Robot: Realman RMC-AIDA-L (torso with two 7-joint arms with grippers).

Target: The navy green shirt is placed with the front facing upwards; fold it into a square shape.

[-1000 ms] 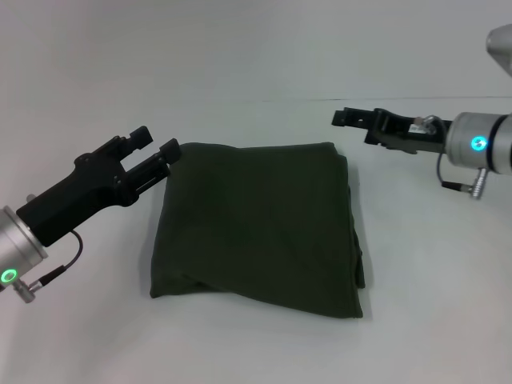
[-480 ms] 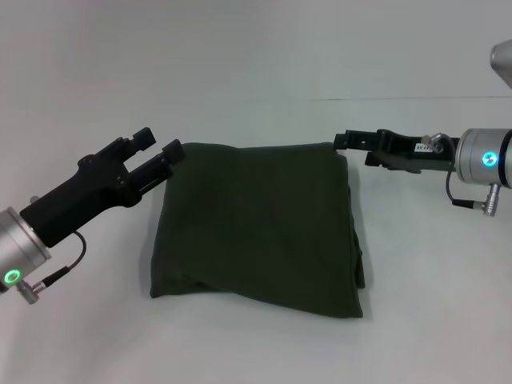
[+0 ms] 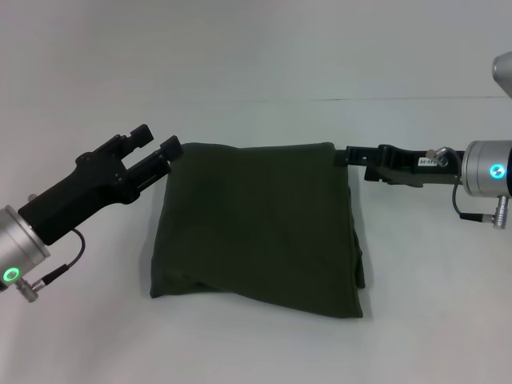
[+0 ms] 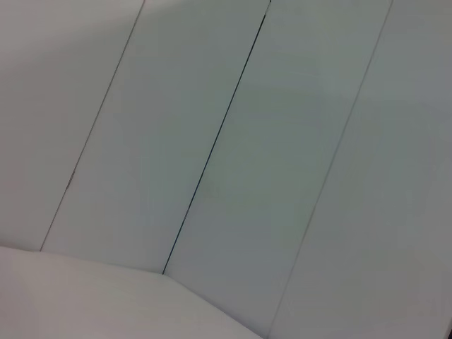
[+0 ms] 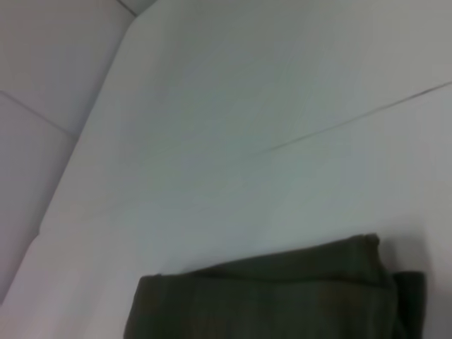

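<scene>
The navy green shirt (image 3: 256, 224) lies folded into a rough square in the middle of the white table, plain green side up with no lettering showing. My left gripper (image 3: 158, 142) is open well above the table at the shirt's far left corner, with nothing between its fingers. From the right, my right gripper (image 3: 346, 156) reaches in slanting down, its tip at the shirt's far right corner. The right wrist view shows the shirt's (image 5: 282, 296) far folded edge. The left wrist view shows only bare wall panels and the table's edge.
The white table (image 3: 432, 304) runs on all sides of the shirt. Layered cloth edges stick out slightly along the shirt's right side (image 3: 360, 256). A pale wall stands behind the table.
My right gripper has dropped lower and come in to the shirt's far right corner. The left gripper and the shirt have hardly moved.
</scene>
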